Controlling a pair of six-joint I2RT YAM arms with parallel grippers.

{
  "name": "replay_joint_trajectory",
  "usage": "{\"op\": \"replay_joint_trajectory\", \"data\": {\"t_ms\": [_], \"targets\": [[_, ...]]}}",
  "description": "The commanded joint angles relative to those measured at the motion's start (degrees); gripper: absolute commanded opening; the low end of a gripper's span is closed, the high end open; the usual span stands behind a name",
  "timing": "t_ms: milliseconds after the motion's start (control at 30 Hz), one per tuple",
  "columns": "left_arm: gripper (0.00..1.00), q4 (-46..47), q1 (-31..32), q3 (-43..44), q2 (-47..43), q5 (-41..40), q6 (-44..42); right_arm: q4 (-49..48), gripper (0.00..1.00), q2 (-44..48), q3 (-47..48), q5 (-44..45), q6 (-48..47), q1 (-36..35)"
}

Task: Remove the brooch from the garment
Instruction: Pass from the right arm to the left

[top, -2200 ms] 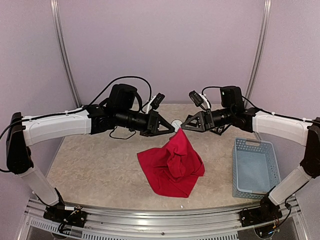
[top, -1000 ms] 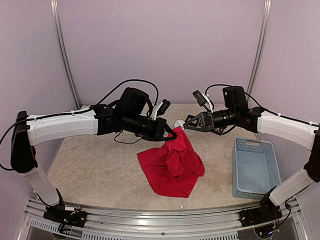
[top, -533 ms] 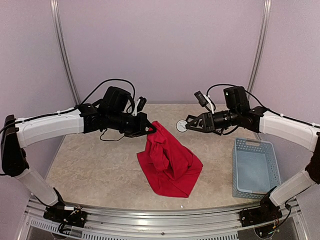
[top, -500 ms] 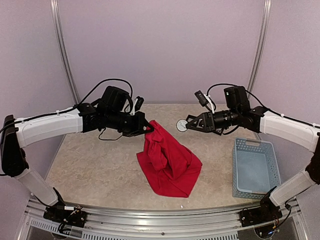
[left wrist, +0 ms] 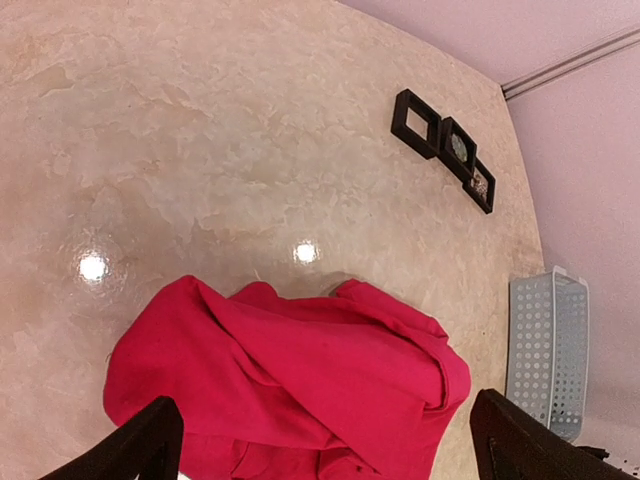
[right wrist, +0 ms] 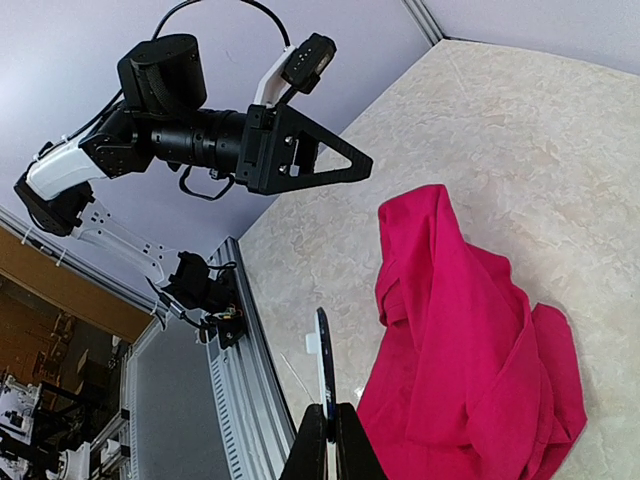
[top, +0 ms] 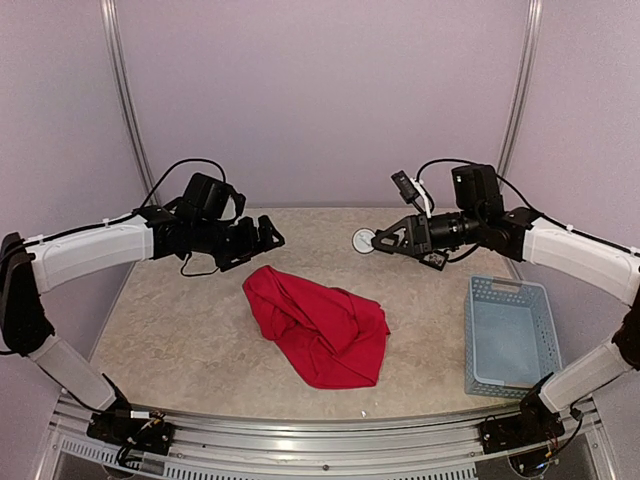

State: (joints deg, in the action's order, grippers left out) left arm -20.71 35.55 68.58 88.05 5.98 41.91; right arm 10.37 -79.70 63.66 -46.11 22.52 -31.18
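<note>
The right jaws are pinched shut on the brooch, a small pale disc held in the air over the far middle of the bench, well apart from the garment. That red garment lies crumpled on the bench near the middle, with nothing gripping it. The left jaws are spread wide and empty, hovering just beyond its far left edge. The brooch looks free of the cloth, so what remains is probably passing it to the left jaws in the air. To do that well, grip the thin disc firmly, hold it up over the far middle, clear of the fabric, and open only once the left jaws have closed on it.
</note>
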Motion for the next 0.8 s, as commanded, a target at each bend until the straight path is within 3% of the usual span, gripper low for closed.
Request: {"op": "replay_joint_trajectory", "data": {"t_ms": [0,133,267,567,667,767], "targets": [[0.99,3.0,1.3,-0.9,-5.8,-4.2,-3.0,-2.8,0.00,1.6,2.0,-3.8,2.0,0.5],[0.99,6.3,3.1,1.0,-7.1,2.0,-4.0,-6.3,0.00,1.9,2.2,-6.4,5.1,0.9],[0.99,9.9,8.9,5.2,-5.7,5.9,-7.1,-8.9,0.00,1.2,2.5,-10.3,7.8,1.5],[0.98,20.2,15.7,6.2,-1.3,12.9,-4.7,-9.8,0.00,-0.5,3.6,-16.9,10.1,1.6],[0.90,22.6,15.7,5.7,-1.1,14.2,-4.3,-10.2,0.00,-0.3,3.4,-17.9,10.8,1.6],[0.74,23.1,15.7,6.0,-0.3,16.4,-3.9,-10.9,0.00,-0.4,3.0,-19.5,11.8,1.6]]}}
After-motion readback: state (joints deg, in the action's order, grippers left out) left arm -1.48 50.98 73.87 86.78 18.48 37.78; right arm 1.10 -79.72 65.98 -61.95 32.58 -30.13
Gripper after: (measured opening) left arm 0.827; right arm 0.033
